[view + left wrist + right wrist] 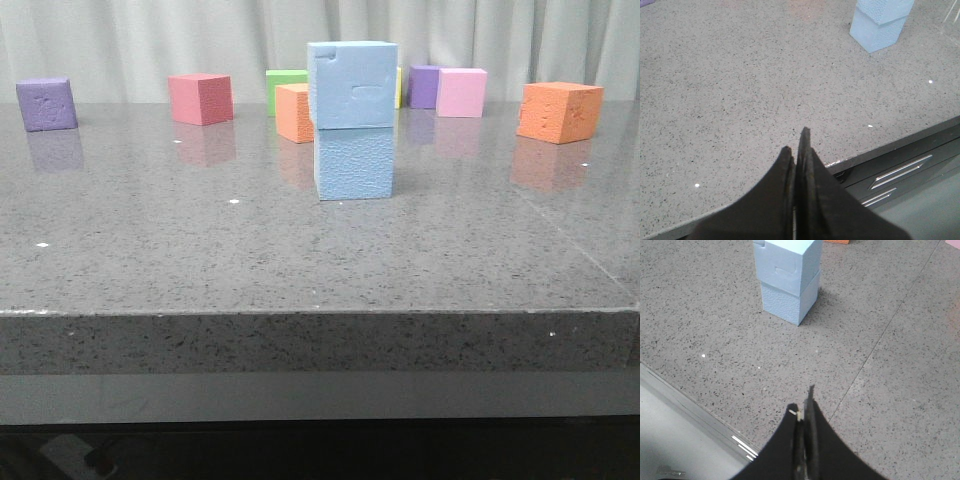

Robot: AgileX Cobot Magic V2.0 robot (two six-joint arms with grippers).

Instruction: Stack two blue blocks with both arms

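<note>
Stack: dented pale-blue foam cube on textured pale-blue foam cube, mid grey speckled stone table. Behind stack: green foam cube; orange foam cube behind-left. Far left of stack: purple foam cube. Right of stack: pink foam cube.

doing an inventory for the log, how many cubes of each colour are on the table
Counted in the front view:
blue: 2, stacked, top on bottom
purple: 2
orange: 2
pink: 1
red-pink: 1
green: 1, partly hidden
Total: 9. A yellowish sliver shows behind the stack; I cannot tell what it is.
</note>
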